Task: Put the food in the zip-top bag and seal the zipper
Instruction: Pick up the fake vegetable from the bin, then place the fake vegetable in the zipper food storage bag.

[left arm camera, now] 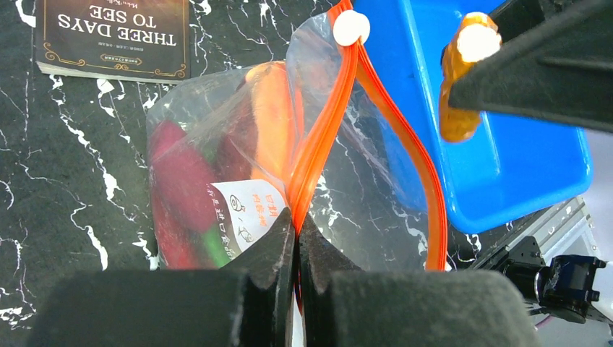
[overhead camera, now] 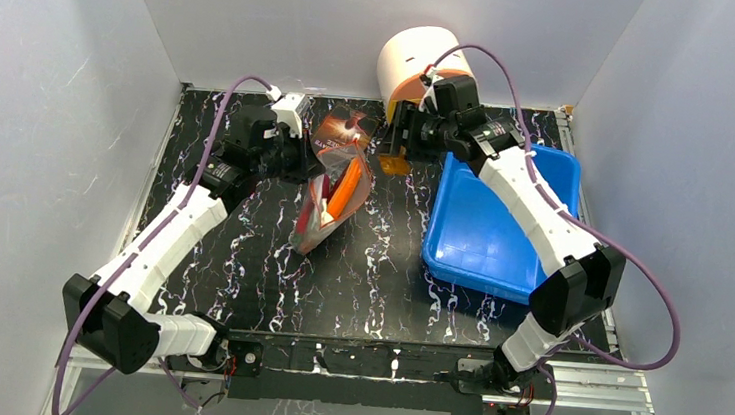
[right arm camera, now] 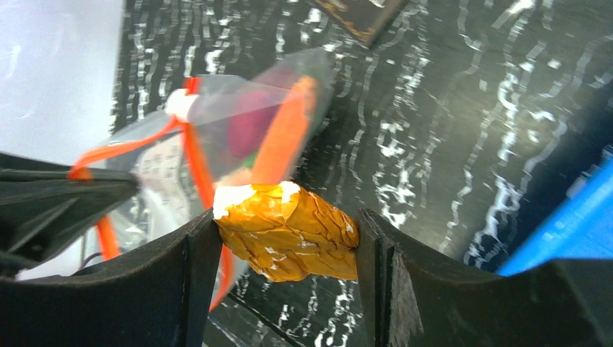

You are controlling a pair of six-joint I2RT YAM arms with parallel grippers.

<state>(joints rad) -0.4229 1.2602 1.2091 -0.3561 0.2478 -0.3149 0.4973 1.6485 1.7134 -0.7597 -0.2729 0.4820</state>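
The clear zip-top bag point(overhead camera: 328, 209) hangs over the black marbled table, mouth upward. My left gripper point(left arm camera: 297, 228) is shut on its red-orange zipper point(left arm camera: 325, 123) strip, holding the mouth open; a white slider point(left arm camera: 351, 27) sits at the strip's far end. Inside the bag lie food pieces: a long orange carrot-like piece, a red chili point(left arm camera: 181, 181) and a green stick point(left arm camera: 215, 246). My right gripper point(right arm camera: 288, 231) is shut on a crinkled orange-brown food piece point(right arm camera: 296, 235), held in the air just right of the bag's mouth point(overhead camera: 395, 160).
A blue bin point(overhead camera: 492, 228) sits to the right of the bag. A dark paperback book point(left arm camera: 112, 36) lies behind the bag. A white cylinder with an orange band point(overhead camera: 416, 66) stands at the back wall.
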